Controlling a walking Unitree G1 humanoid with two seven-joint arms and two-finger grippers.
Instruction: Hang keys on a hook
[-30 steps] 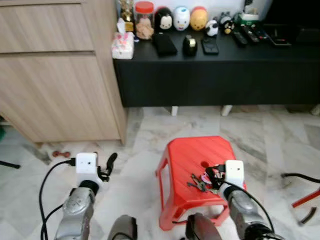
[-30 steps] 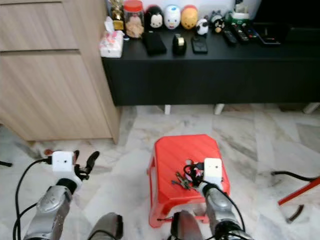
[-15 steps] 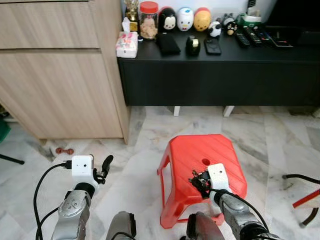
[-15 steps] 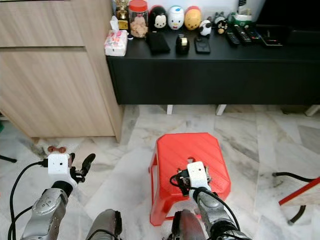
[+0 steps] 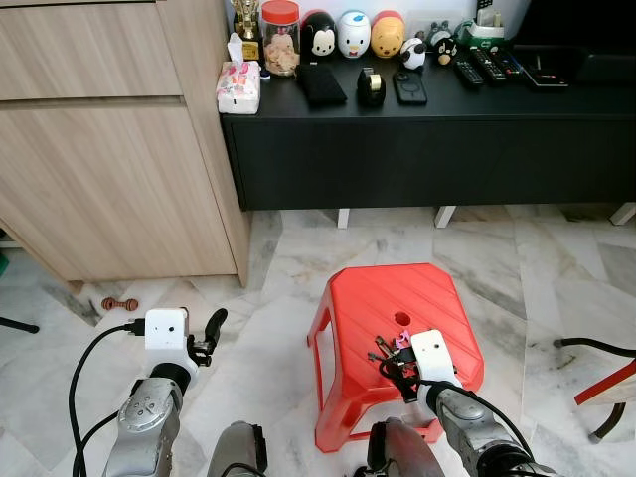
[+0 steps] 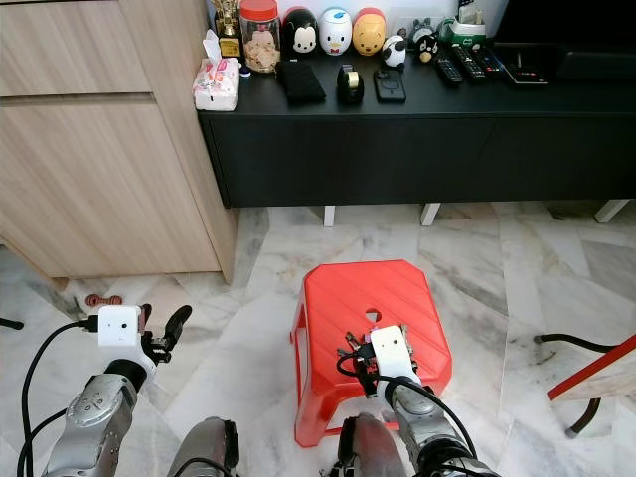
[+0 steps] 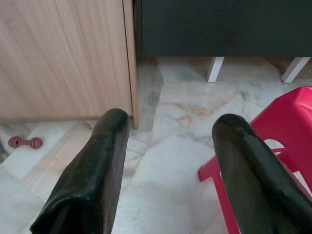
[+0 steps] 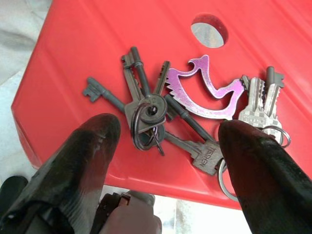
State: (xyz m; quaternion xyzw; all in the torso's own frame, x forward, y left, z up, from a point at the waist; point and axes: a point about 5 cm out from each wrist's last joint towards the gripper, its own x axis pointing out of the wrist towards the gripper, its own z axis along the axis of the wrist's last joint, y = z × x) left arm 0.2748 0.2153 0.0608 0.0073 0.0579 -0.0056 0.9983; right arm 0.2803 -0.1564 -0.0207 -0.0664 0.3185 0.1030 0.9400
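The right gripper has its two black fingers spread wide apart, one on either side of a bunch of metal keys on dark rings with a flat purple bird-shaped fob, and they grip nothing; whether the fingertips touch the seat cannot be told. The keys lie flat near the front edge of a red plastic stool with a ribbed seat and a round hole in its middle, the hole just beyond the fob. Half a second ago the white wrist block sat over the keys and hid most of them in the head views; now the keys show again just ahead of the block, and the gripper sits lower and farther left over the stool than it did a second ago. The whole scene has also shifted between pictures, so the camera has moved. The left gripper hangs above the pale marble floor to the left of the stool, its fingers also wide open and empty, much as in the earlier pictures. Beyond it a small reddish dumbbell-shaped object lies on the floor by the foot of a light wooden cabinet. Behind the stool stands a long black low cabinet, whose top carries a tissue pack, a red-lidded jar, round toy figures and remote controls.
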